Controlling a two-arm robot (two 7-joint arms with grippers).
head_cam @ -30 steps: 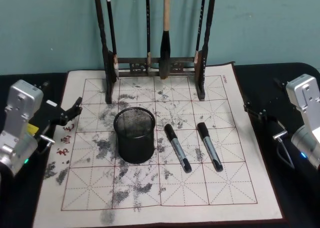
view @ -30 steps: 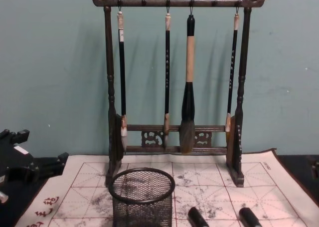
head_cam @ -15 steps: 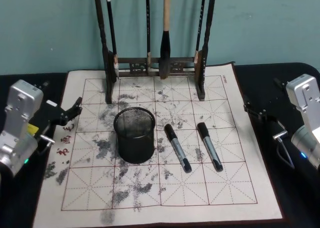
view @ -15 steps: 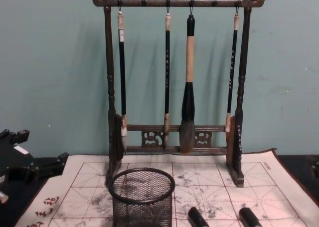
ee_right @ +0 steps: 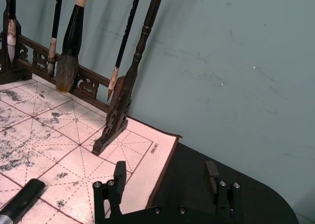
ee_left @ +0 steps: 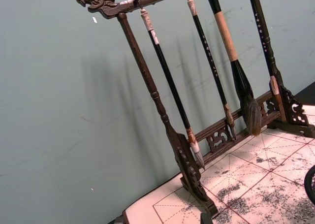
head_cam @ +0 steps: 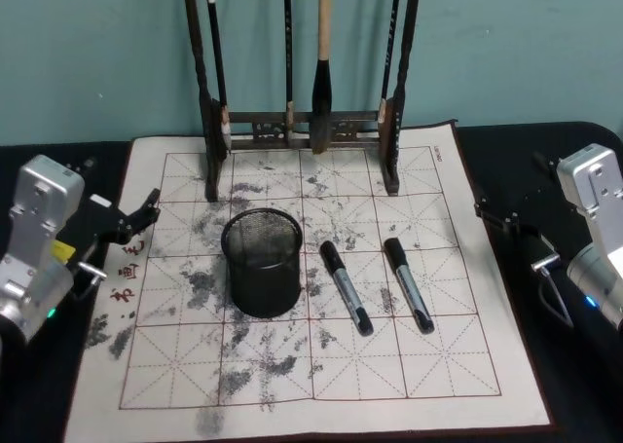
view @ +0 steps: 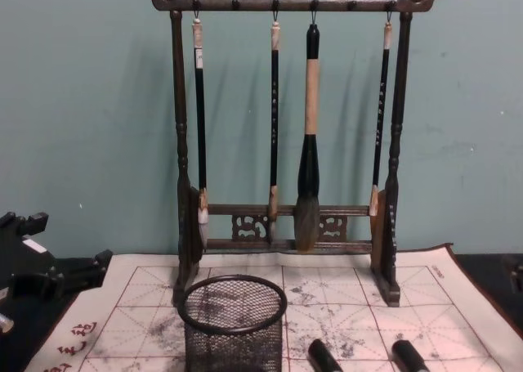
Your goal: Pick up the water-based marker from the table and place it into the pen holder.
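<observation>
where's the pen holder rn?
In the head view the pen holder stands upright on the grid mat, left of centre, in front of the brush rack. The nearer marker lies just to its right, not touching.

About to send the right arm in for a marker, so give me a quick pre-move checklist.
1. Left marker and right marker lie flat on the mat, apart: ok.
2. Which one is water-based: cannot tell.
3. Holder upright beside left marker, not touching: ok.
4. Right gripper jaws open: ok.
5. Left gripper parked at mat's left edge: ok.
6. Rack stands behind holder, apart: ok.
</observation>
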